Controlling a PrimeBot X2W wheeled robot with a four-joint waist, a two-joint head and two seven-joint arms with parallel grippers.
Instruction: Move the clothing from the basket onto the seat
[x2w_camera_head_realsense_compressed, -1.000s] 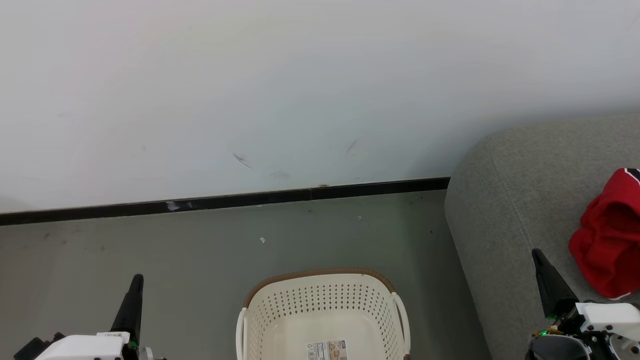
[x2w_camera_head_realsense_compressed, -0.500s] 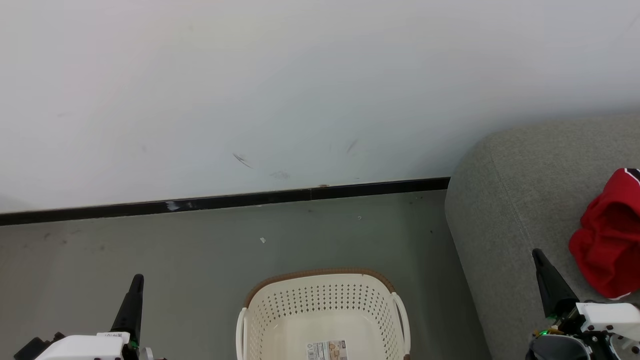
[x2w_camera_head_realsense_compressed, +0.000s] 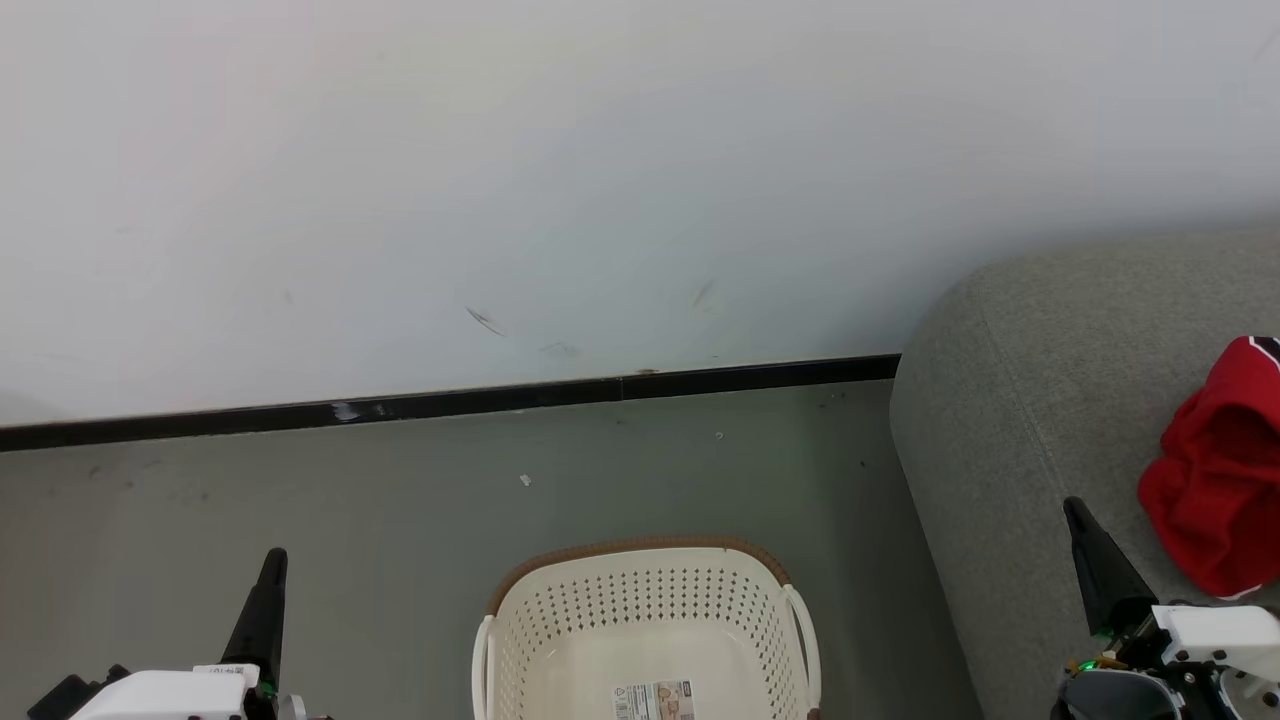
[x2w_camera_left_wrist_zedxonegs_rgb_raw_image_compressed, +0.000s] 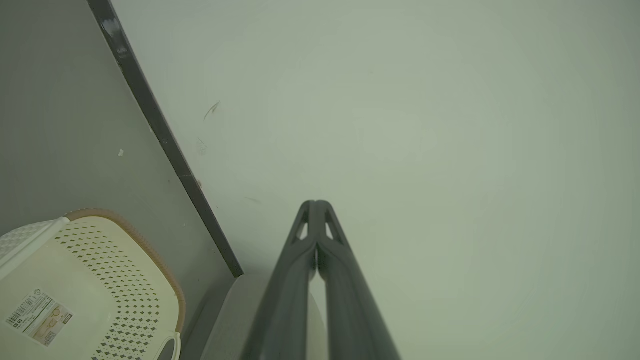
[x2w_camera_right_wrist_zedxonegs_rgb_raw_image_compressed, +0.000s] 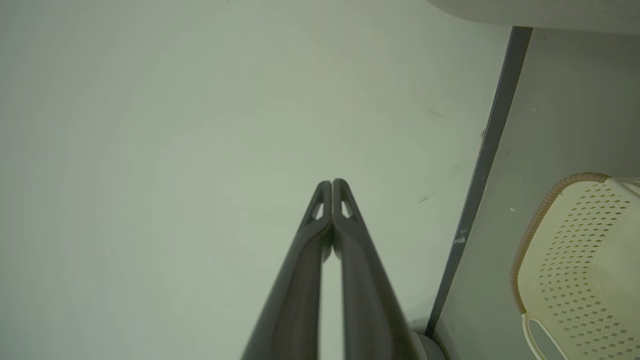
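Note:
The cream basket (x2w_camera_head_realsense_compressed: 560, 640) with a brown rim stands on the floor at the bottom centre of the head view, with a paper label on its bottom and no cloth in the part that shows. Red clothing (x2w_camera_head_realsense_compressed: 1215, 480) lies bunched on the grey seat (x2w_camera_head_realsense_compressed: 1020, 400) at the right edge. My left gripper (x2w_camera_head_realsense_compressed: 272, 560) rests shut at the lower left, left of the basket. Shut as well, my right gripper (x2w_camera_head_realsense_compressed: 1075, 508) sits in front of the seat, beside the clothing but apart from it. In both wrist views the tips meet with nothing between them: left gripper (x2w_camera_left_wrist_zedxonegs_rgb_raw_image_compressed: 316, 204), right gripper (x2w_camera_right_wrist_zedxonegs_rgb_raw_image_compressed: 332, 182). The basket (x2w_camera_left_wrist_zedxonegs_rgb_raw_image_compressed: 150, 280) (x2w_camera_right_wrist_zedxonegs_rgb_raw_image_compressed: 560, 270) appears at their edges.
A pale wall (x2w_camera_head_realsense_compressed: 600, 180) with a dark baseboard (x2w_camera_head_realsense_compressed: 450, 403) runs behind the basket. Grey floor (x2w_camera_head_realsense_compressed: 400, 500) lies between wall, basket and seat.

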